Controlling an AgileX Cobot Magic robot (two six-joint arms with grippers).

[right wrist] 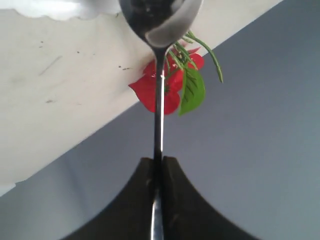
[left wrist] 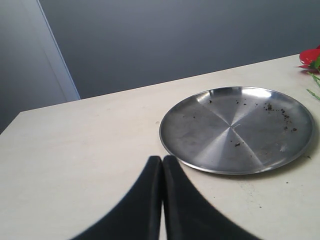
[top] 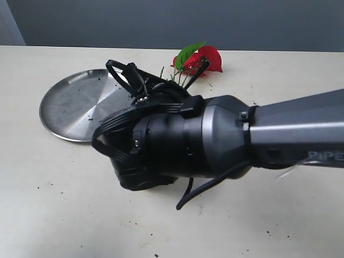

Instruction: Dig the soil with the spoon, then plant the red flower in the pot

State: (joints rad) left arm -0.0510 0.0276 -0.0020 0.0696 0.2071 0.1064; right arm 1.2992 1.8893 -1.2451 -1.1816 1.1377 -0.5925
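Exterior view: right arm [top: 215,137] (bulky) before steel plate [top: 70,105]

Spoon [right wrist: 159,30] bowl tip cut off by frame edge; arm hides pot; red flower [left wrist: 311,56] clipped.

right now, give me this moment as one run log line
right gripper: shut on spoon | left gripper: shut, empty | flower: lying on table | plate: soil crumbs | pot: hidden
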